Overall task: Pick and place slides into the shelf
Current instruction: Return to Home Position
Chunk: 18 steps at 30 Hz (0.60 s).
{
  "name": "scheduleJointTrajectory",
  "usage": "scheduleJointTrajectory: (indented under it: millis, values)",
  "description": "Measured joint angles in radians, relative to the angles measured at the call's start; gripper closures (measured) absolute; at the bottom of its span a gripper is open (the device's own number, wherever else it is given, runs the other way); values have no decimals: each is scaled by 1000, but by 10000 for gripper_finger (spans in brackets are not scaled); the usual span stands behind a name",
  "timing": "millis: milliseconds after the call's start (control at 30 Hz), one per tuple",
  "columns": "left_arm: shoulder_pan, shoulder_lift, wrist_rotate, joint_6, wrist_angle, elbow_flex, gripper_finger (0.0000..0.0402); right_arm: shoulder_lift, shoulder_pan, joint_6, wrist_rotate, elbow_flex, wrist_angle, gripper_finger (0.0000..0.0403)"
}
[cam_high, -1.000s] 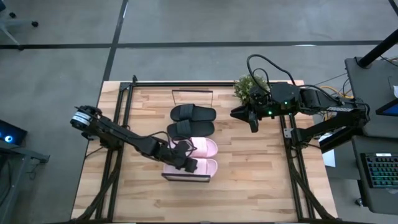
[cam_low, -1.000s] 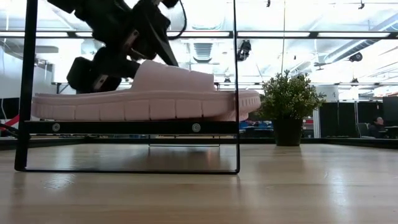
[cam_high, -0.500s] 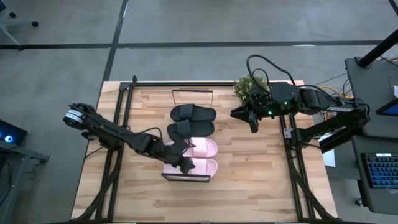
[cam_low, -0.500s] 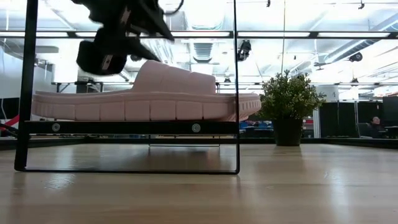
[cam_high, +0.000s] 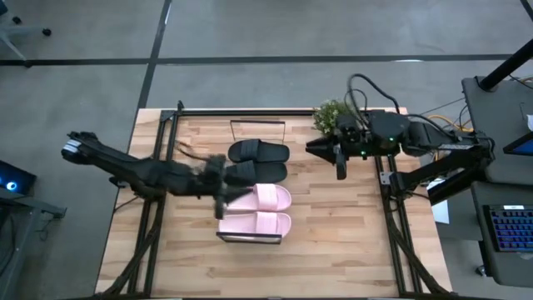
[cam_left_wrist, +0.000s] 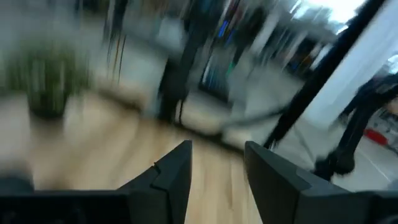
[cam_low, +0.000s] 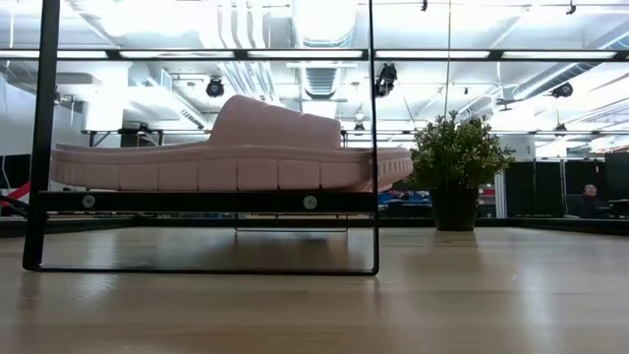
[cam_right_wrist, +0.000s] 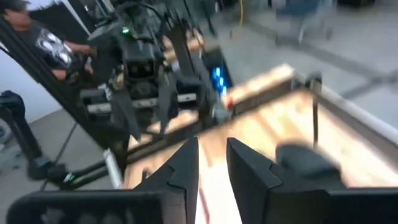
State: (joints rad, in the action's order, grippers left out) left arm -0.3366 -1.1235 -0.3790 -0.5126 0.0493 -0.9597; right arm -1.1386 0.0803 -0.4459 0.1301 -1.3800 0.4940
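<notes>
Two black slides (cam_high: 258, 152) (cam_high: 254, 172) and two pale pink slides (cam_high: 267, 198) (cam_high: 257, 223) lie in a row, soles down, on the shelf (cam_high: 248, 240), which runs from the far side toward the near edge. The low view shows the nearest pink slide (cam_low: 226, 162) resting on the shelf board (cam_low: 197, 202). My left gripper (cam_high: 220, 196) (cam_left_wrist: 217, 165) is open and hovers high over the left end of the farther pink slide, blurred by motion. My right gripper (cam_high: 341, 169) (cam_right_wrist: 212, 155) is open with a narrow gap, near the plant, right of the black slides.
A small potted plant (cam_high: 335, 117) (cam_low: 454, 167) stands at the table's far right, just behind my right gripper. The shelf's black frame ends (cam_low: 373, 147) rise above the board. Bare tabletop (cam_high: 333, 225) lies to the right of and in front of the shelf.
My left gripper has risen off the near pink slide, left the low view, and shifted toward the table's far side. The pink slide has stayed put on the shelf. My right arm has shifted a little by the plant.
</notes>
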Motion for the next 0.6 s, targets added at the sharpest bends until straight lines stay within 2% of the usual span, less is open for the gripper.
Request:
scheduleJointTrajectory:
  millis: [200, 433, 500, 600]
  values:
    - [5, 129, -49, 388, 239, -4, 269, -19, 83, 203, 126, 1, -189, 335]
    - [5, 262, -81, 666, 236, -17, 273, -18, 114, 290, 141, 2, -204, 338]
    - [5, 306, -104, 698, 197, -14, 287, -10, 114, 293, 141, 2, -196, 343]
    - [5, 382, -103, 708, 93, -15, 332, 14, 114, 308, 141, 2, -177, 353]
